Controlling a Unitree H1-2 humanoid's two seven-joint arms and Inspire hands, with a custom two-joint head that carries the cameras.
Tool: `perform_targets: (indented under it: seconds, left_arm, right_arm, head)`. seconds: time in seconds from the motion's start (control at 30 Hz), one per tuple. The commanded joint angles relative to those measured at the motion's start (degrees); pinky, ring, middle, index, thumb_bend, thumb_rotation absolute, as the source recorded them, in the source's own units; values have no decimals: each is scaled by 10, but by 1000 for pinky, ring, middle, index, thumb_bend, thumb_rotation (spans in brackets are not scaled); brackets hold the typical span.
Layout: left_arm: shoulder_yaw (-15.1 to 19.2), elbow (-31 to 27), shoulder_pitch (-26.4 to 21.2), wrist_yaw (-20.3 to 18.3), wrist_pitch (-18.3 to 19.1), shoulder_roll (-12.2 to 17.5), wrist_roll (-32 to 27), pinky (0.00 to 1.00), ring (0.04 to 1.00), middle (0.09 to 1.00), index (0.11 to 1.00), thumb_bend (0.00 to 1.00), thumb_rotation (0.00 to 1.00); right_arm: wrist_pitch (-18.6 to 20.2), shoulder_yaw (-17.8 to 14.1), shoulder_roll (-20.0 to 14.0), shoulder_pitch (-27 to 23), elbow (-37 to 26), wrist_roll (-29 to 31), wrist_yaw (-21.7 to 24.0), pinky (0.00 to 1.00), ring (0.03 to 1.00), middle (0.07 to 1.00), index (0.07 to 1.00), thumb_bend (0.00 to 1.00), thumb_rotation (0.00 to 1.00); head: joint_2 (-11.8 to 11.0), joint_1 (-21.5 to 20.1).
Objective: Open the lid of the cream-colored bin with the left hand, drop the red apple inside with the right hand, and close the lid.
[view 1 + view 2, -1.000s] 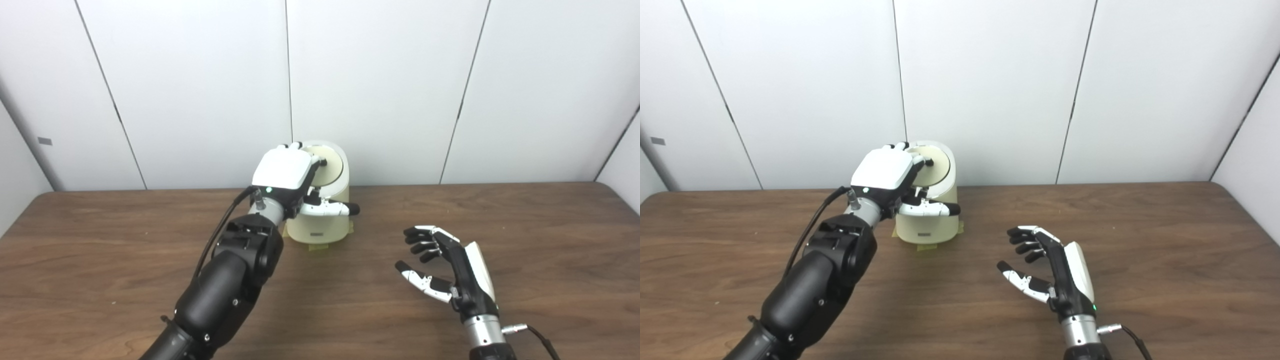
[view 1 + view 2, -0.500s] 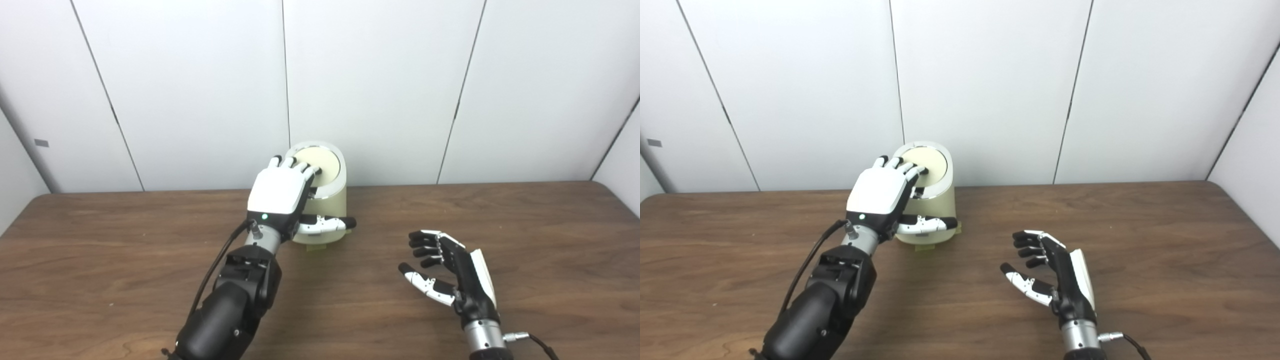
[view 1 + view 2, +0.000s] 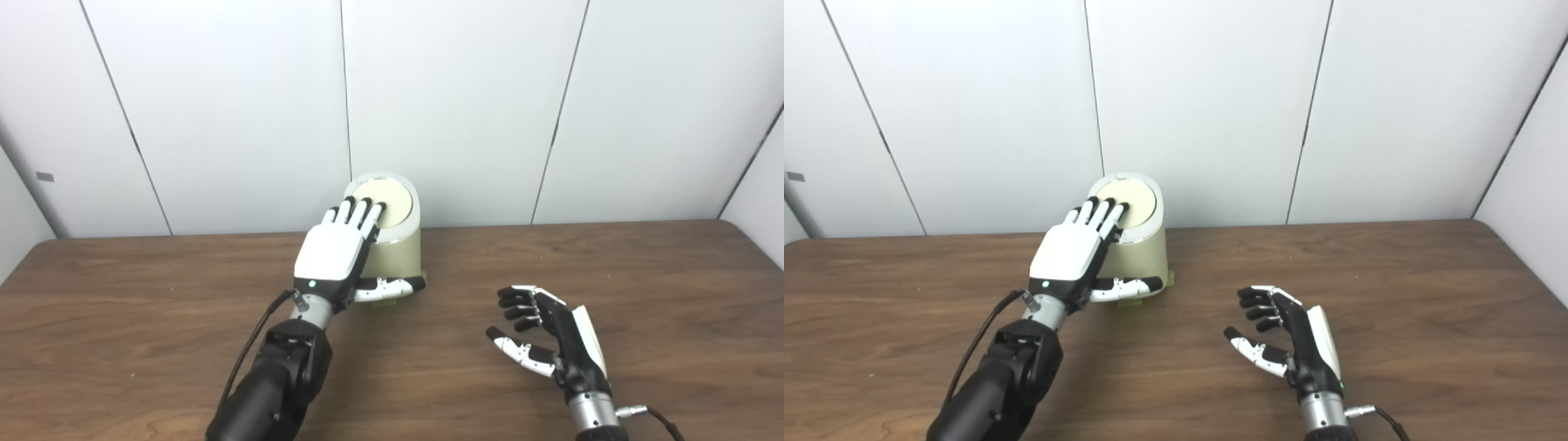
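Left hand [image 3: 331, 252] flat, fingers spread on cream-colored bin's [image 3: 395, 257] lid [image 3: 384, 204] to seat it; right hand [image 3: 554, 340] at four o'clock, loosely cupped, holding nothing; no apple visible.

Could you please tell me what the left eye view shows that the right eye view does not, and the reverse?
The left eye view shows more of the table's far left corner, with the side wall beyond it. Only the right eye view shows a small green light low on the right hand, and more of the right side wall. Both show the bin with its lid down, the left hand with its fingers laid flat on the lid, and the right hand open over the table. Neither shows an apple.
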Motion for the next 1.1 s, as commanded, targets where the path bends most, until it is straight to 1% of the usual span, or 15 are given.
perform_targets:
  seconds: [0.0,0.1,0.27,0.3,0.37,0.4,0.47,0.57,0.6,0.63,0.7,0.77,0.87,0.97,1.07]
  left_arm:
    - [8,18,3,-26,4,9,-26,1000,1000,1000,1000,796,921]
    - [13,25,6,-8,-9,7,-37,1000,1000,1000,1000,800,911]
    - [23,19,14,19,-35,6,-64,1000,1000,1000,1000,751,852]
    - [28,20,18,44,-58,6,-75,1000,1000,1000,1000,748,849]
    - [38,17,27,90,-102,6,-96,1000,1000,1000,1000,640,886]
    - [44,12,32,109,-120,4,-106,1000,1000,1000,1000,609,913]
    - [55,-6,46,127,-143,-1,-124,1000,1000,1000,1000,534,969]
    - [72,-39,65,124,-140,-9,-144,1000,1000,1000,1000,426,997]
    - [85,-53,75,125,-140,-15,-163,1000,1000,1000,1000,412,999]
    - [99,-65,86,128,-145,-21,-186,1000,1000,1000,1000,362,1000]
    - [129,-84,106,131,-178,-31,-254,988,996,987,964,281,1000]
    - [154,-94,123,121,-227,-35,-332,901,945,939,920,230,944]
    - [180,-117,147,106,-253,-37,-401,778,857,858,845,212,926]
    - [200,-138,176,99,-266,-34,-440,706,813,832,815,223,948]
    - [217,-141,199,90,-280,-28,-468,726,819,837,814,230,951]
  right_arm:
    - [-13,3,-4,-19,-13,-7,-2,495,592,636,635,295,84]
    - [-11,4,-5,-18,-14,-7,0,503,594,636,634,302,56]
    - [-17,5,-7,-17,-12,-7,0,500,589,632,631,301,50]
    - [-17,7,-9,-18,-10,-9,2,499,588,631,630,301,48]
    - [-17,10,-13,-18,-9,-12,6,513,601,639,636,290,94]
    - [-13,11,-14,-18,-10,-14,8,519,606,642,639,288,110]
    - [-8,13,-16,-18,-11,-17,11,532,614,646,644,287,141]
    - [-6,12,-16,-19,-12,-16,11,535,618,648,646,290,146]
    - [-10,11,-15,-19,-10,-13,11,535,618,648,645,291,147]
    - [-13,10,-15,-19,-7,-9,10,532,614,645,641,292,146]
    - [-17,9,-15,-20,-4,-7,8,527,609,640,635,296,157]
    - [-16,10,-15,-20,-4,-9,7,525,606,638,634,290,159]
    - [-11,9,-13,-20,-6,-9,7,526,609,639,632,289,148]
    - [-17,9,-14,-22,0,-11,3,528,609,637,630,285,155]
    - [-18,9,-12,-23,2,-11,1,528,608,636,628,285,161]
  head:
    - [1,-1]
    - [1,0]
    - [3,-2]
    - [3,-2]
    - [5,1]
    - [5,1]
    - [5,1]
    - [5,2]
    - [5,2]
    - [5,3]
    - [5,3]
    - [5,3]
    - [5,4]
    - [5,4]
    - [4,2]
